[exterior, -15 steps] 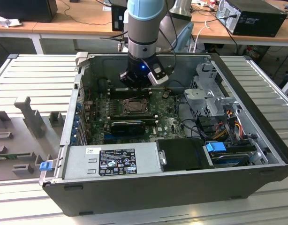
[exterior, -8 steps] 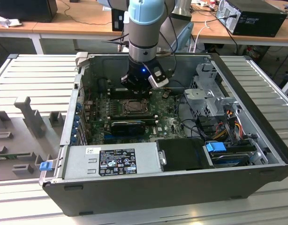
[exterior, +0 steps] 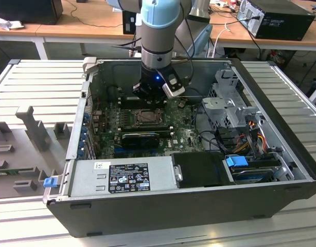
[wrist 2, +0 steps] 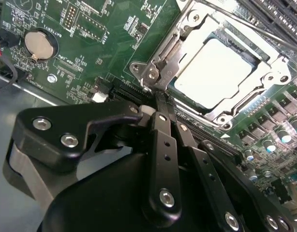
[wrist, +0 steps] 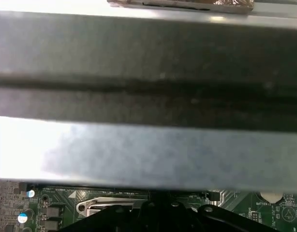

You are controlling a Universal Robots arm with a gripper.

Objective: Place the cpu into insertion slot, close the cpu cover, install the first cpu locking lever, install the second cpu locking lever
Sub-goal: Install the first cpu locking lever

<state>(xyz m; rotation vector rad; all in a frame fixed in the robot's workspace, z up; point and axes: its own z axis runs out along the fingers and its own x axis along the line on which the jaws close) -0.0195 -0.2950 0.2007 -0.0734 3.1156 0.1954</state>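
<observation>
Black jaws (wrist 2: 160,104) are pressed together with nothing between them, their tips at the edge of the cpu cover (wrist 2: 160,58), beside its hinge. Just beyond the tips, one cpu (wrist 2: 211,72), square with a pale silver top, lies flat in the one insertion slot (wrist 2: 226,118), and the dull silver frame of the cover lies down around it. Farther out sit the green motherboard (wrist 2: 105,29), one round coin battery (wrist 2: 38,44) and the open grey computer case (exterior: 281,103).

We see gripper (wrist 2: 155,104) fingertips hidden behind own linkage — cpu cover (wrist 2: 245,29) cut off at frame edge.
</observation>
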